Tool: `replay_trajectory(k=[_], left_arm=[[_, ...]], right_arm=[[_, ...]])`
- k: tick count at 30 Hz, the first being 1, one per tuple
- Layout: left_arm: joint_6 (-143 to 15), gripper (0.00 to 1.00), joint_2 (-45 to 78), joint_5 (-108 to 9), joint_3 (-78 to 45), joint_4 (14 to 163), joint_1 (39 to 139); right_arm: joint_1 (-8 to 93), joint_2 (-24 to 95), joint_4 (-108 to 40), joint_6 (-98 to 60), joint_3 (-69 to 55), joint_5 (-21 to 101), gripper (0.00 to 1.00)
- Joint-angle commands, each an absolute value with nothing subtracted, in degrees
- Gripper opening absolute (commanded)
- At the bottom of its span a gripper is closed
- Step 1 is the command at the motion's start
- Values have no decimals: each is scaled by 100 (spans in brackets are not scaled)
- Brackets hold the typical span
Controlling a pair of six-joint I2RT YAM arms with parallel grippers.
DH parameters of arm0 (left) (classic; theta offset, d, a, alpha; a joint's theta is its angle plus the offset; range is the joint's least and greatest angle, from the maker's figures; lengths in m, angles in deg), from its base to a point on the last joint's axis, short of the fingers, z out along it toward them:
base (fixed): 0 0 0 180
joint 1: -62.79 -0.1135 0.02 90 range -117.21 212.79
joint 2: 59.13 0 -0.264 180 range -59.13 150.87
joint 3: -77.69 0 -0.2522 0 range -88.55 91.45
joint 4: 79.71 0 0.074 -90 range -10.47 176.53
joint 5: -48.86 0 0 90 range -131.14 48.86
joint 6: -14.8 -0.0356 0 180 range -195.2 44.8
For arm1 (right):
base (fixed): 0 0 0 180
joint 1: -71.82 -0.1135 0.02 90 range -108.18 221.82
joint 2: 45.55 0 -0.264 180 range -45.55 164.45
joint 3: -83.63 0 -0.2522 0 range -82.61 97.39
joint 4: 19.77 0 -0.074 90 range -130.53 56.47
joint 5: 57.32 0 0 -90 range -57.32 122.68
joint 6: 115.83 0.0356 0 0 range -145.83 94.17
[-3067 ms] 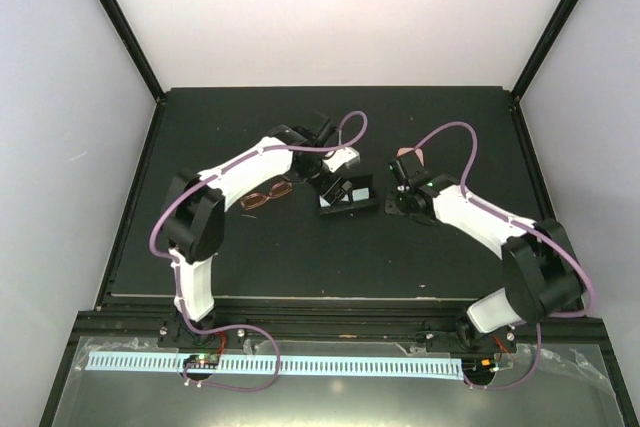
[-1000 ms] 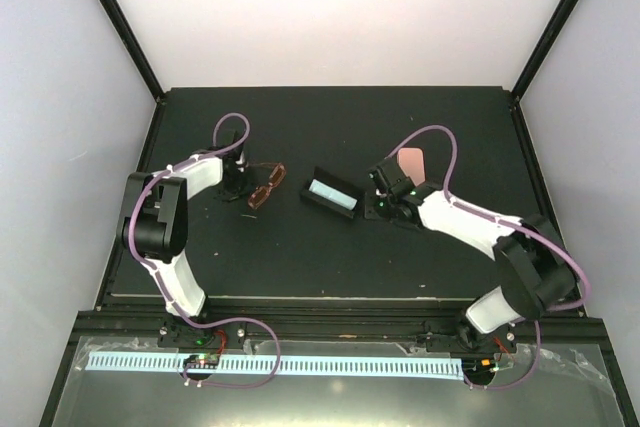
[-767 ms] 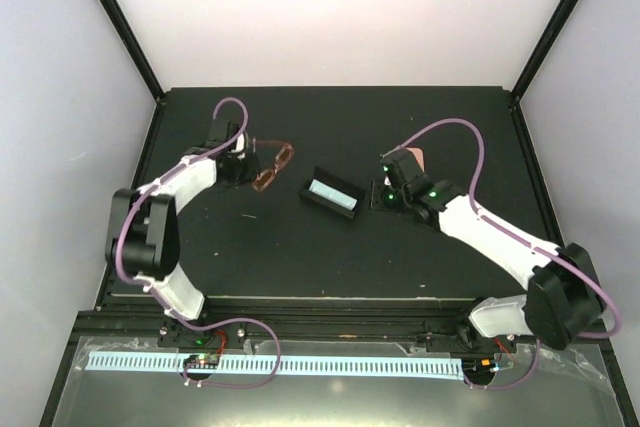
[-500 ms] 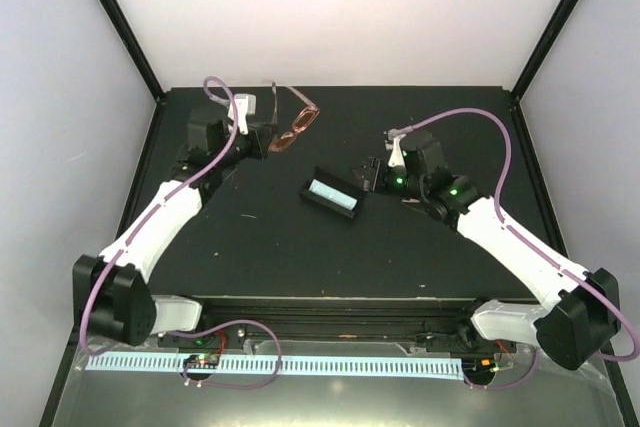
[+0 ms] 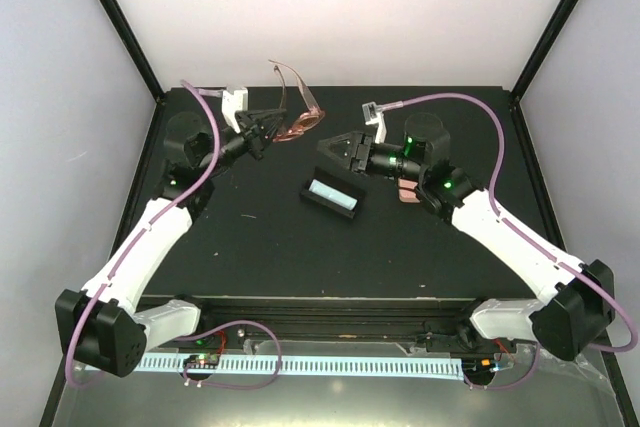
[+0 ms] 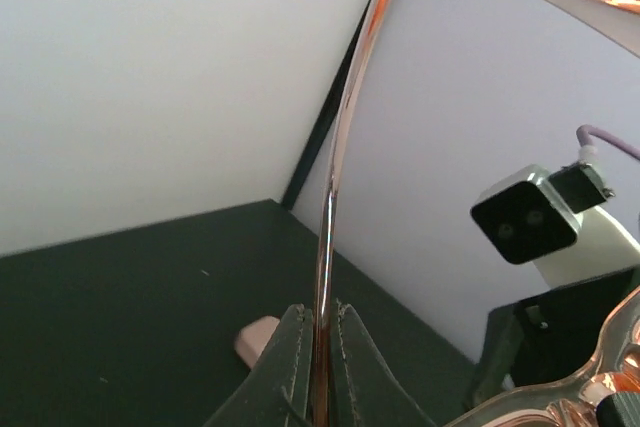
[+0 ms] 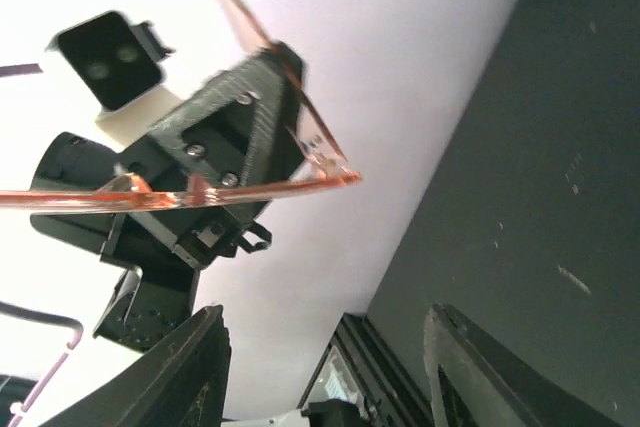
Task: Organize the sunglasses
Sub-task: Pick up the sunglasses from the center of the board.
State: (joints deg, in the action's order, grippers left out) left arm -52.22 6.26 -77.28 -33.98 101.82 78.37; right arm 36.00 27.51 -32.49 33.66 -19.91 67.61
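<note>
The amber-brown sunglasses (image 5: 298,119) hang in the air above the back of the table. My left gripper (image 5: 268,129) is shut on one thin temple arm (image 6: 335,197), which runs up from between the closed fingers (image 6: 292,367). The rest of the frame (image 6: 560,387) shows at the lower right of the left wrist view. My right gripper (image 5: 333,150) is raised just right of the glasses, facing them, open and holding nothing. In the right wrist view the sunglasses (image 7: 200,192) and the left gripper (image 7: 235,132) sit above and apart from the right fingers (image 7: 190,377).
An open black case (image 5: 345,209) holding a pale blue cloth (image 5: 327,191) lies on the table below both grippers. A pink case (image 5: 408,192) lies partly under the right arm, and shows again as a pink case (image 6: 258,339) in the left wrist view. White walls stand close behind.
The left arm lifted the sunglasses off the table and carried them up and towards the centre. The right arm rose, swung left towards them, and its jaws opened.
</note>
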Motion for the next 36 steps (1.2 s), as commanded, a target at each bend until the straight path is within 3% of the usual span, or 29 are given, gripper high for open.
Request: replay_trajectory(k=[1,5,11,26,36], left_arm=[[-3813,1,557,-8222,-2758,9163,7869],[-3286,2,305,-8345,-2858,8729,7872],[-3018,1,201,-8782,-2757,8524,7879],[-2727,1,191,-9103,-2726,8670,7879],[-2529,1,197,-9305,-2737,8878,7879]], right_arm=[[3465,2563,-2714,1901,-1844,6541,54],[3466,2320,-1773,887,-2294,6570,54],[3451,2748,-1222,625,-1811,7329,54],[3162,3381,-1431,358,-1223,8005,41],[3164,3395,-1465,271,-1200,8043,9]])
